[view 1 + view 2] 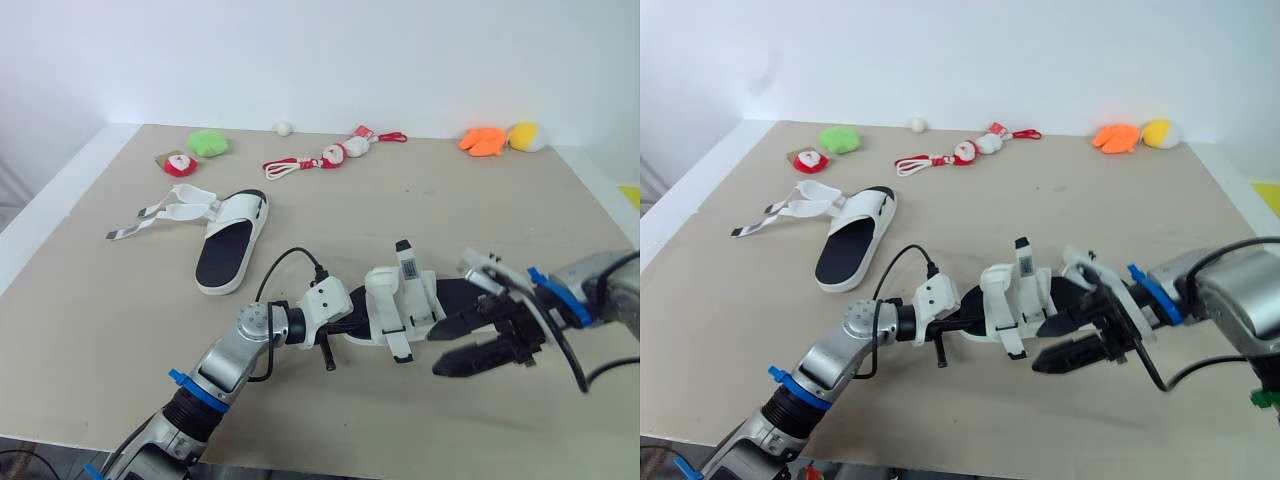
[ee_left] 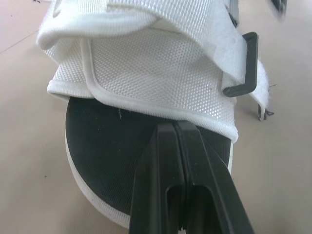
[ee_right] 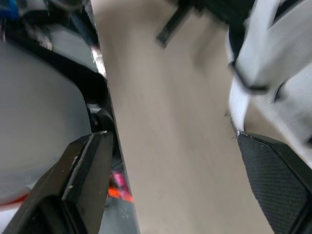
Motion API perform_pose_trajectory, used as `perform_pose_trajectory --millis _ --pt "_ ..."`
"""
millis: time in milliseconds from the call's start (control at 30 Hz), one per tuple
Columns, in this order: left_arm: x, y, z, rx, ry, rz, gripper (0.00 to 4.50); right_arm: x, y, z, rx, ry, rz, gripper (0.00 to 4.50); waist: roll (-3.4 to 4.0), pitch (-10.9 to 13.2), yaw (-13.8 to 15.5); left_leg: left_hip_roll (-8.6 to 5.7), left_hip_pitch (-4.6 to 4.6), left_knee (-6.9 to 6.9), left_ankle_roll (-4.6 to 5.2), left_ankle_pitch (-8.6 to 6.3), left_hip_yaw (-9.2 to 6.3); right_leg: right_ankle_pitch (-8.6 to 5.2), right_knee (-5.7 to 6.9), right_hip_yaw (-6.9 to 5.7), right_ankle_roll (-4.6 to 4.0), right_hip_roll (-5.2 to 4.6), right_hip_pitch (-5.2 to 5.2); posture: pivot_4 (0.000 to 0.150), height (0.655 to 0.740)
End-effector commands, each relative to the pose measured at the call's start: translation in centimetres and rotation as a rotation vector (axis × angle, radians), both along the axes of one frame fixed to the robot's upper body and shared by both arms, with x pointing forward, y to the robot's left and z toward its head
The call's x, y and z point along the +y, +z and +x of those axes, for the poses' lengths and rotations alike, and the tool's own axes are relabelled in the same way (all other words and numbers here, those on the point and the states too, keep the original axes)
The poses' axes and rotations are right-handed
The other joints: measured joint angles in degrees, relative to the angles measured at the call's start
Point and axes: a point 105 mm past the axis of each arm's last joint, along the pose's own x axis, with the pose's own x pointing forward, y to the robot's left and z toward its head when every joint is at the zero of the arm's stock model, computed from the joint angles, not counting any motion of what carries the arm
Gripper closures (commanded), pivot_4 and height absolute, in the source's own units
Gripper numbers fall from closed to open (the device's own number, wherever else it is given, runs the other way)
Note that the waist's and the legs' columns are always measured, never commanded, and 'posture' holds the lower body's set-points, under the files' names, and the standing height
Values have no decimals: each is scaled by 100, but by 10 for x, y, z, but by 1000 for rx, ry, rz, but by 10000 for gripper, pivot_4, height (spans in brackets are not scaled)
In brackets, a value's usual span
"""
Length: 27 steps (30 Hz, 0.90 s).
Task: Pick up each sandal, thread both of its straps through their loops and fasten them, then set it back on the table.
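Near sandal (image 1: 400, 300) sits toe-to-heel across the front of the surface (image 1: 420, 200), between the two arms, so one arm can steady it & the other can work the straps. Left end effector (image 1: 352, 320) has its fingers together, laid along the black footbed and reaching to the edge of the white mesh upper. It prob. pins the sandal down rather than pinching it, though the wrist view is too close to be sure. Sole appears to rest on the surface, not lifted. A strap (image 2: 195, 19) is wrapped over the upper by the black loop (image 2: 246, 63); can't tell if it's threaded or fastened. Right end effector (image 1: 433, 352) hovers just beside the sandal's other end w/ fingers (image 3: 87, 161) wide apart, nothing between them, angled in low as if to take a strap. Left arm reaches in from the near-left corner, forearm nearly flat, wrist in line w/ the sole; right arm comes in from the right edge, wrist turned inward. Far sandal (image 1: 232, 240) lies further back on the left, its loose straps (image 1: 150, 215) splayed out, i.e. not yet done.
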Motion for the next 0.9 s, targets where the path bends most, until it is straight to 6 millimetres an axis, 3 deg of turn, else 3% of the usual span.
perform_pose_trajectory --millis 33,200,300,400,533,567,733,900 --pt "8 -44 -8 128 14 131 45000 4 -7 12 -109 -38 -29 448 9 -3 -3 -2 1 1 0 0 4 5 0 5 3 -1 -1 1500 7400" --pt "9 -44 -7 128 15 136 45000 18 -17 22 -124 -98 1 448 1 -2 -9 2 4 3 2 1 -2 7 0 3 5 5 2 1500 7400" --pt "10 -44 -7 127 18 137 45000 27 -17 23 -118 -105 33 8037 0 -1 -9 4 4 3 2 1 -1 9 0 4 2 7 2 1500 7400" --pt "11 -44 -6 126 19 138 45000 35 -16 19 -101 -96 59 21454 -1 -1 -7 4 4 3 2 1 -2 10 0 4 0 8 4 1500 7400" --pt "11 -43 -5 124 20 138 45000 34 -20 7 -59 -88 53 42994 -3 0 -4 3 3 3 2 2 -5 10 0 3 2 9 6 1500 7400" --pt "11 -43 -5 124 20 138 45000 33 -21 2 -44 -76 48 44650 -2 0 -1 3 2 3 2 1 -7 9 1 3 4 9 6 1500 7400" --pt "10 -43 -5 128 21 134 45000 32 -24 -20 15 -30 39 44650 -2 0 -1 3 2 2 2 1 -7 6 0 3 6 9 9 1500 7400" --pt "9 -44 -6 131 17 132 45000 24 -33 -21 -40 -24 -1 44650 -5 -1 -1 4 6 4 2 1 -7 5 0 2 3 9 8 1500 7400"
